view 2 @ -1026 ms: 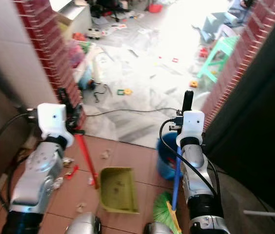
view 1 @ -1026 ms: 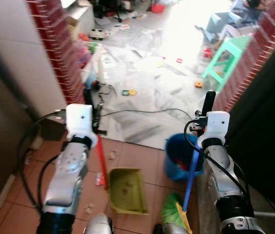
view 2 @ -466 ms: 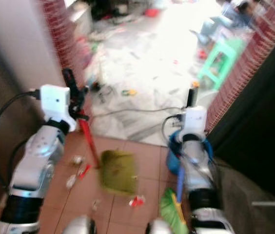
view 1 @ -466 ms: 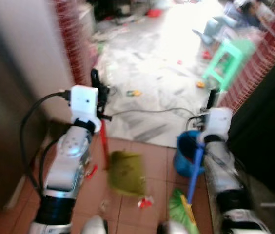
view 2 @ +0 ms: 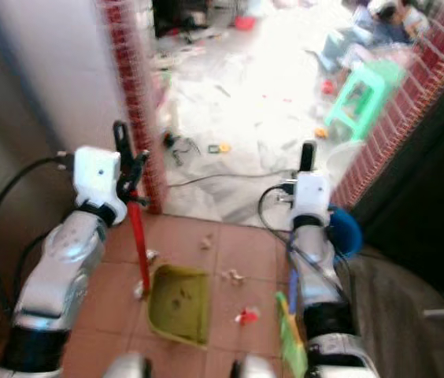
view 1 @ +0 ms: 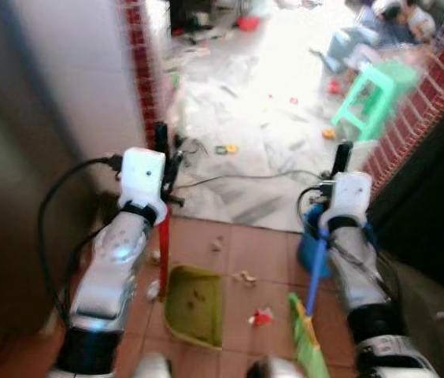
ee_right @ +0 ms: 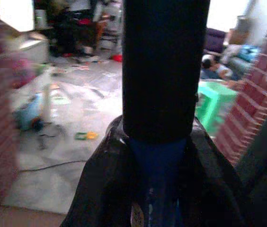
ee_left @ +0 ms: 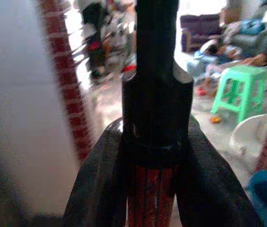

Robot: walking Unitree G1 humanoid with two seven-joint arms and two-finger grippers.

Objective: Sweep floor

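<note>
Both arms were raised fwd, elbows bent, wrists up; left hand (view 1: 161, 161) was clenched on the red dustpan handle (view 1: 163, 256) just below its black grip; handle ran near upright down to the green dustpan (view 1: 194, 305), which sat on the terracotta tile floor (view 1: 246, 236) between the arms. Right hand (view 1: 340, 167) was clenched on the blue broom handle (view 1: 314, 272), black grip end sticking up above the wrist; handle slanted down to the green broom head (view 1: 307, 342) at the floor, near the robot's right leg. Wrist cams showed fingers (ee_left: 100, 189) wrapped on both sides of each pole, tight.

Debris on the tiles: red scrap (view 1: 260, 317) beside the dustpan, pale bits (view 1: 245, 277) ahead of it. Blue bucket (view 1: 312, 240) was partly hidden behind the right arm. Black cable (view 1: 246, 176) lay across the grey floor ahead; red brick pillar (view 1: 139, 87) close on the left, brick wall on the right; green stool (view 1: 375, 98) and scattered toys further out; frames blurry.
</note>
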